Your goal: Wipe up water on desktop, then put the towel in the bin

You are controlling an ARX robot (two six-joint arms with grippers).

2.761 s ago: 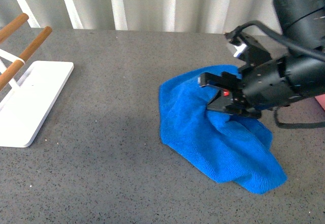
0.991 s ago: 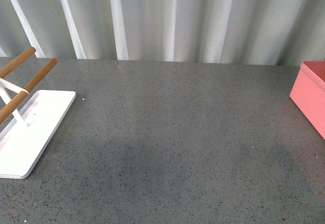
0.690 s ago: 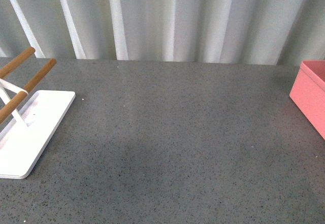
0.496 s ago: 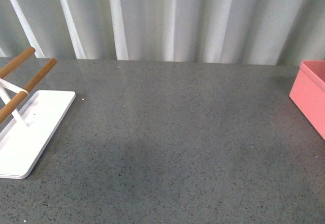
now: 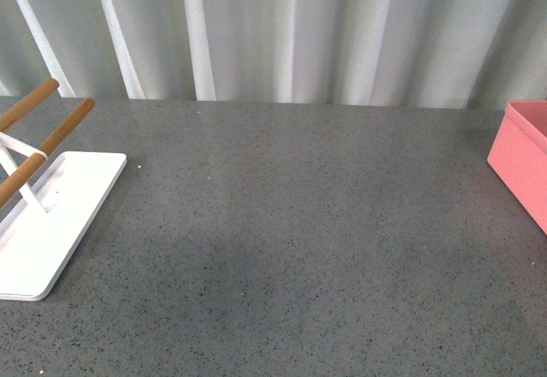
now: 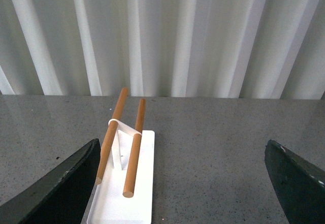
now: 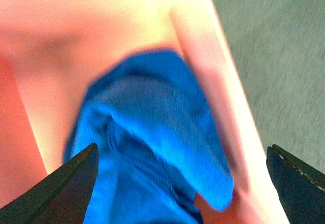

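1. While I am watching the front view, the desktop (image 5: 291,240) is lying bare in the middle, its dark grey speckled surface running back to a wall of pale corrugated panels (image 5: 282,35).
2. I am seeing the white tray (image 5: 51,223) sitting at the left edge with its two wooden rods (image 5: 47,133) slanting up over it, and the pink bin (image 5: 523,159) standing well apart at the right edge.
3. My right wrist camera is looking down into the bin (image 7: 45,41), where the blue towel (image 7: 147,148) is lying bunched inside against its walls, slightly blurred.
4. The right gripper (image 7: 183,193) is standing spread wide above the towel, clasping nothing.
5. The left gripper (image 6: 185,183) is likewise gaping, holding nothing, facing the tray (image 6: 127,198).
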